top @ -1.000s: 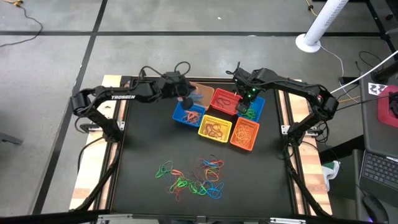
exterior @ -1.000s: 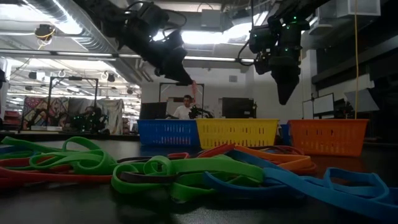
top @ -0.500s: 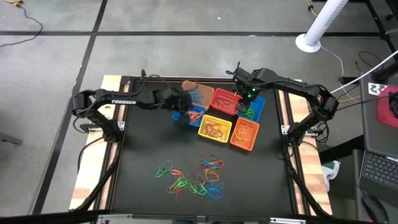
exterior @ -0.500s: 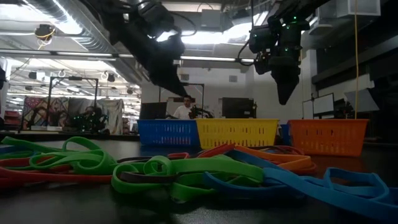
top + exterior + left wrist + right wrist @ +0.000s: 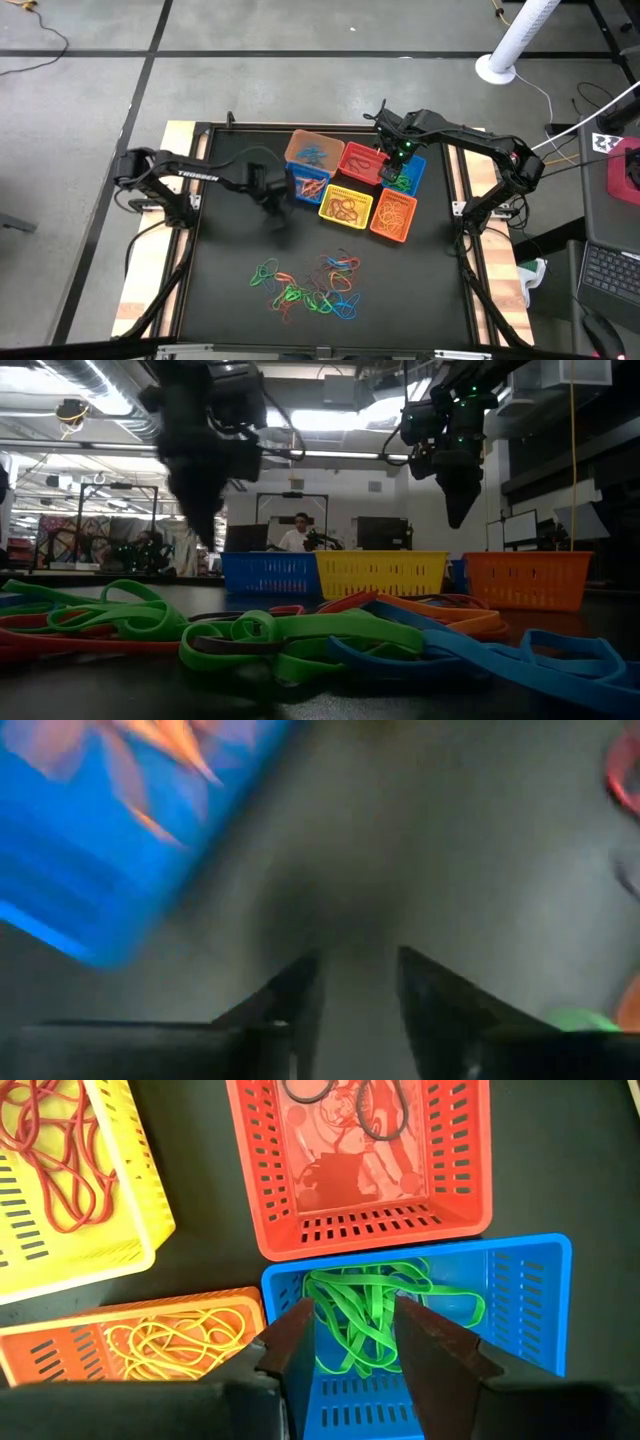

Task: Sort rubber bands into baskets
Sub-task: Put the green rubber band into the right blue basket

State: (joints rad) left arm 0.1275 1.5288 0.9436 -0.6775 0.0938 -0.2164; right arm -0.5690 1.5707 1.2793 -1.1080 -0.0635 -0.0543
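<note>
Rubber bands lie in a loose tangle — green, blue, red, orange — on the near part of the table, well apart from the baskets, which sit clustered at the far side. Each basket already has some bands in it: blue ones in the tan-orange basket, orange in the blue basket beside it, red in the yellow basket, yellow in the orange basket, green in the far blue basket, dark ones in the red basket.

Left hand is over bare table just beside the near blue basket, between baskets and pile; fingers slightly parted, nothing between them (wrist view is smeared, but the gap reads empty). Right hand hangs above the green-band basket, fingers apart and empty — waiting.

Step in hand, likely: left arm goes for another band. To do it well, aim for a stray loop at the pile's edge rather than the knotted middle, come straight down, pinch one strand only, lift clear before travelling so neighbours don't drag along. Check colour against the basket contents first.
</note>
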